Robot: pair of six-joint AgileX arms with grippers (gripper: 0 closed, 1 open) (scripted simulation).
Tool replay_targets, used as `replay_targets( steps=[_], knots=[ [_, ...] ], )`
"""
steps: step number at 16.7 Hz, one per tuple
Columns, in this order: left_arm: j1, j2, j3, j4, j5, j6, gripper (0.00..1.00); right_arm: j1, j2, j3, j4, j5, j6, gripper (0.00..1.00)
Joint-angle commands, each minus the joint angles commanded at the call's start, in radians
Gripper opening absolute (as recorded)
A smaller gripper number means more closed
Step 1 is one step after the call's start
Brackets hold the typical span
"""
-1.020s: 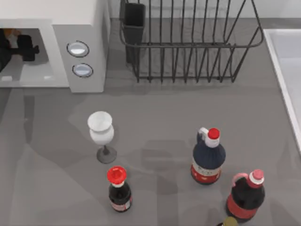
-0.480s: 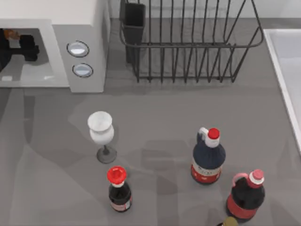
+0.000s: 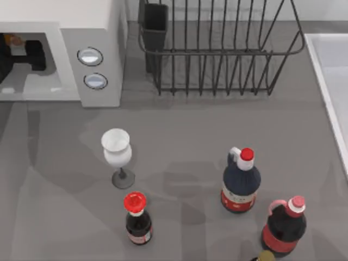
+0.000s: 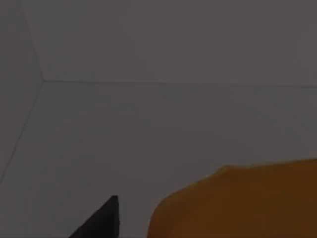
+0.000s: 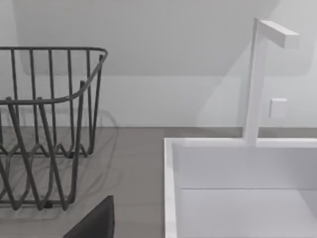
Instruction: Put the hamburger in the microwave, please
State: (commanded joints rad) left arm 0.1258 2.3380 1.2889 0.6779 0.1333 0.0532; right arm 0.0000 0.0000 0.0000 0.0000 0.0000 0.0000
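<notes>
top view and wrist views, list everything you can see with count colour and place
microwave: 1, white-grey, top left, two silvery-blue buttons
hamburger: 1, orange-tan, inside the microwave cavity
dish rack: 1, black wire, top centre
wine glass: 1, white, left of centre
small bottle: 1, dark, red cap, bottom centre-left
handled bottles: 2, dark, red and pink caps, bottom right
sink: 1, white, with faucet, right edge
left gripper: black, inside the microwave opening
right gripper: black tip, near the rack and sink
</notes>
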Motion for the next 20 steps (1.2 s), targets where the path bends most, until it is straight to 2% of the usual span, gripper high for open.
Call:
replay_targets(
  steps=[3,6,12,15,20],
  knots=[
    [-0.008,-0.016,-0.037,0.021,-0.007,-0.001,1.0,0.0,0.0,0.0,0.0,0.0,0.0,1.0],
    [-0.006,-0.112,-0.164,0.119,-0.013,-0.005,1.0,0.0,0.0,0.0,0.0,0.0,0.0,1.0],
    [0.059,-0.319,-0.623,0.328,0.03,0.03,1.0,0.0,0.0,0.0,0.0,0.0,0.0,1.0],
    [0.101,-0.369,-0.789,0.402,0.073,0.048,1.0,0.0,0.0,0.0,0.0,0.0,0.0,1.0],
    [0.131,-0.43,-0.89,0.45,0.115,0.05,1.0,0.0,0.0,0.0,0.0,0.0,0.0,1.0]
  ],
)
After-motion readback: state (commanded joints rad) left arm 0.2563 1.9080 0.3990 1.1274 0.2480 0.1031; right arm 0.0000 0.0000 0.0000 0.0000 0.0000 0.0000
